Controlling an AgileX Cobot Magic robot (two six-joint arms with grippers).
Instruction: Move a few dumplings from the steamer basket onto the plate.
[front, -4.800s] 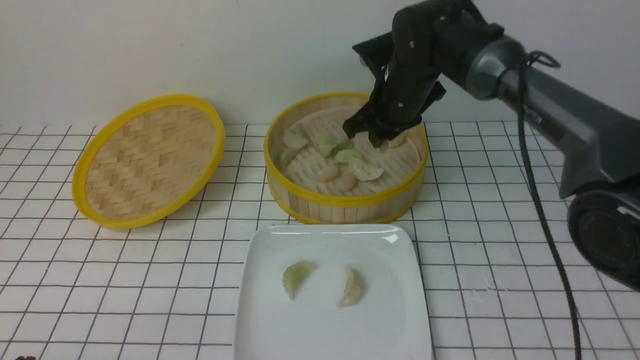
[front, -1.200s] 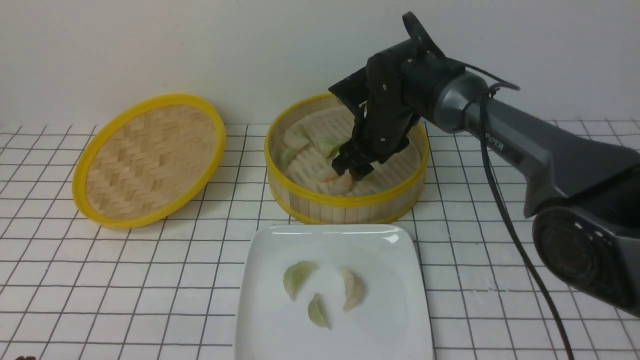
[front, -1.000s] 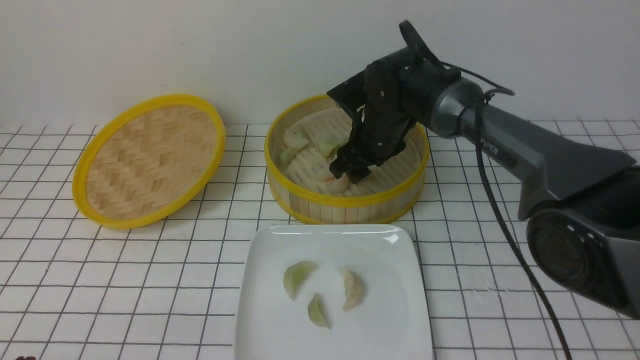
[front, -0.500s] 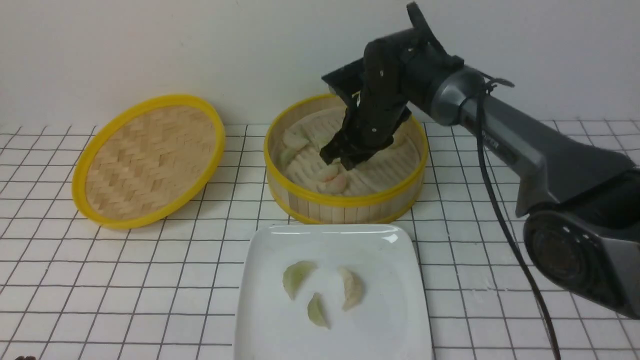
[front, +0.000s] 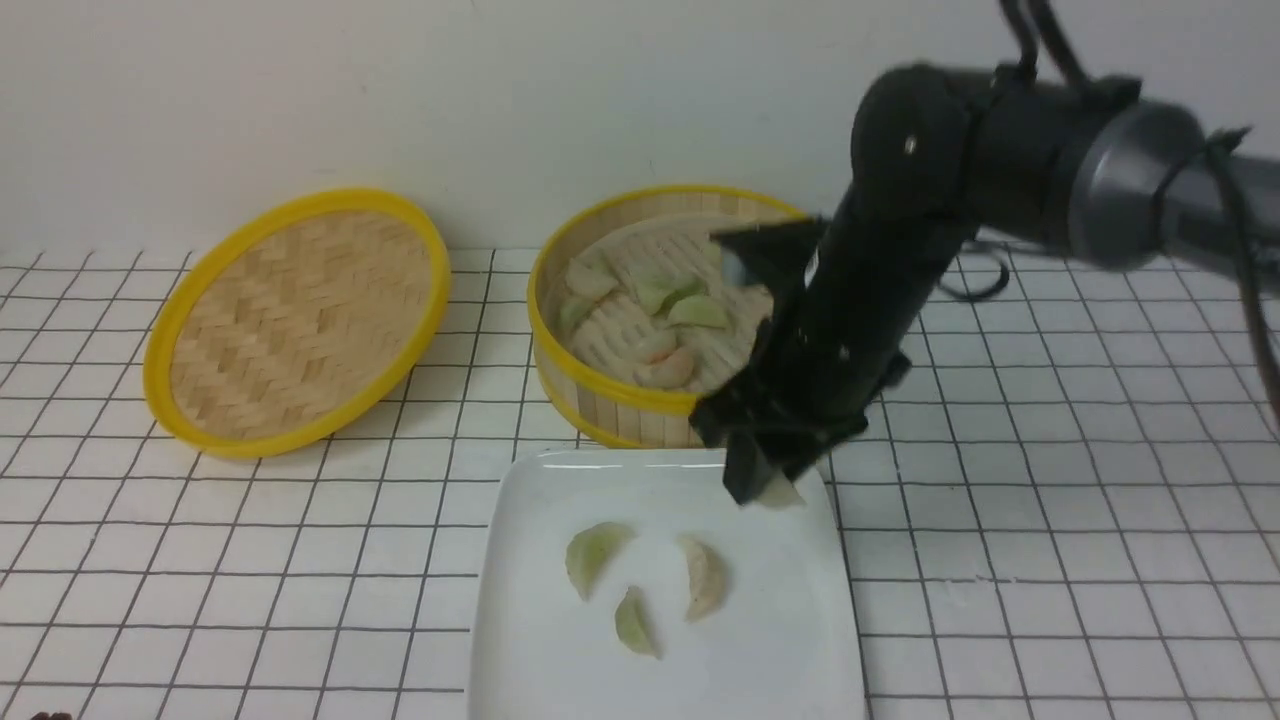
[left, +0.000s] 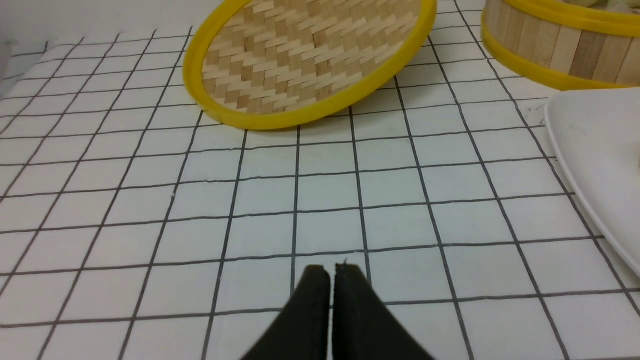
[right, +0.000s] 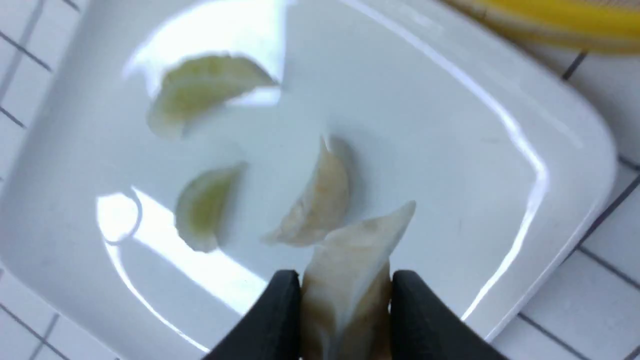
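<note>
My right gripper (front: 765, 490) is shut on a cream-white dumpling (right: 350, 265) and holds it above the far right part of the white square plate (front: 780, 650). Three dumplings lie on the plate: a pale green one (front: 593, 555), a small green one (front: 636, 622) and a cream one (front: 705, 577). The steamer basket (front: 620, 400) stands behind the plate with several dumplings (front: 672, 300) inside; my right arm hides its right side. My left gripper (left: 331, 272) is shut and empty, low over the tiles left of the plate (left: 600, 150).
The shallow woven bamboo lid (front: 297, 318) leans at the back left; it also shows in the left wrist view (left: 310, 55). The surface is white tile with dark grid lines, and a pale wall runs behind.
My right gripper has lifted out of the steamer basket with a cream-white dumpling and swung forward over the plate's far right corner. The plate gained a third dumpling since the earliest frame.
</note>
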